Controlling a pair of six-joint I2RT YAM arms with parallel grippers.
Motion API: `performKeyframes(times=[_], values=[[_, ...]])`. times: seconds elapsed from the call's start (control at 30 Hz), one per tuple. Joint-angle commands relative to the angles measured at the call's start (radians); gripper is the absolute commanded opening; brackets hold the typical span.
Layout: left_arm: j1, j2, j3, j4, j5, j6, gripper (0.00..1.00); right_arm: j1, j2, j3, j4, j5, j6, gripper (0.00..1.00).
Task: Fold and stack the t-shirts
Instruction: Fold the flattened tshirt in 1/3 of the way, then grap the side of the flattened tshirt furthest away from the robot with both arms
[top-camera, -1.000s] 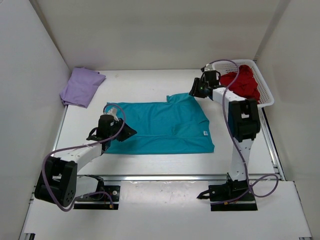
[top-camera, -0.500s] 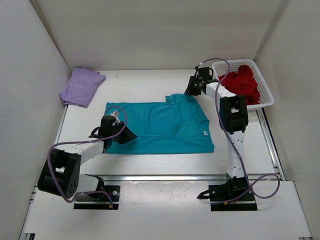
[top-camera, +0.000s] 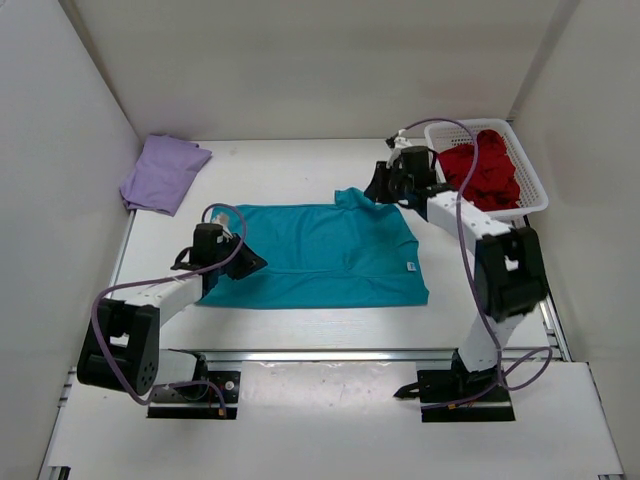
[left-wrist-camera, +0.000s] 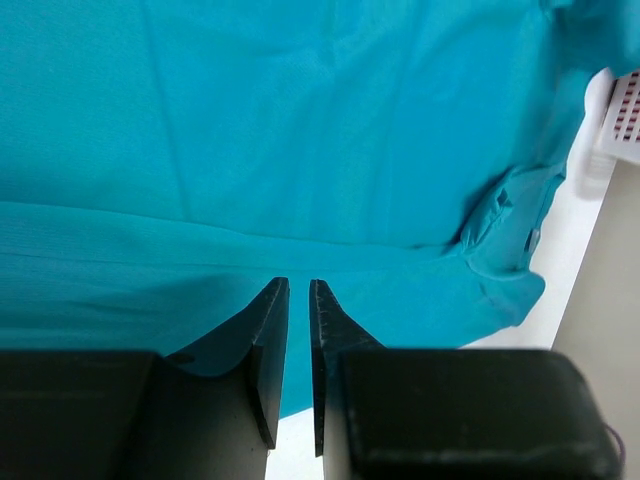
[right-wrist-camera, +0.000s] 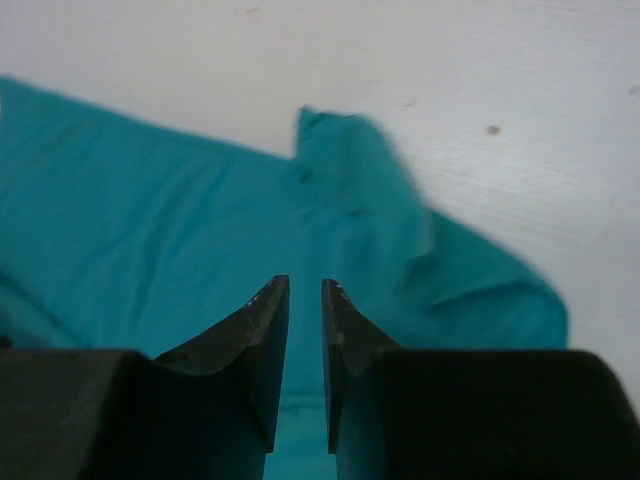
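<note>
Left arm extends forward and low from its base, elbow bent, wrist turned so that the left gripper (left-wrist-camera: 295, 286) points toward the right. Right arm rises upright from its base, then reaches forward and inward, with the right gripper (right-wrist-camera: 304, 284) angled downward and to the left. Both grippers have their jaws drawn together to a narrow slit, fingertips nearly parallel.

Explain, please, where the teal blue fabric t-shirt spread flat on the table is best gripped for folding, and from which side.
Pinch the teal blue fabric t-shirt at its rim, not its middle: it lies flat, so only edges offer a lip. The rumpled far sleeve suits a descent from above on the right; the left edge, from the left.
</note>
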Motion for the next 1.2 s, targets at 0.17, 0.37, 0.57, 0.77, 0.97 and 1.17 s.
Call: performKeyframes(times=[0.17, 0.37, 0.57, 0.77, 0.97, 1.17], values=[[0.078, -0.04, 0.091, -0.012, 0.021, 0.03, 0.26, 0.114, -0.38, -0.479, 0.163, 0.106, -0.044, 0.42], [0.032, 0.023, 0.154, 0.014, -0.029, -0.002, 0.25, -0.067, -0.262, -0.378, 0.243, -0.027, 0.083, 0.28], [0.006, 0.063, 0.151, 0.042, -0.034, -0.013, 0.26, -0.118, 0.015, -0.061, 0.145, 0.0, 0.063, 0.26], [0.021, 0.086, 0.149, 0.057, -0.017, -0.01, 0.26, -0.101, 0.222, 0.189, 0.01, 0.04, 0.076, 0.39], [0.034, 0.09, 0.162, 0.062, -0.014, -0.004, 0.26, -0.066, 0.375, 0.378, -0.159, 0.109, 0.079, 0.41], [0.041, 0.118, 0.183, 0.083, -0.011, -0.01, 0.26, -0.043, 0.439, 0.455, -0.219, 0.096, 0.08, 0.41]])
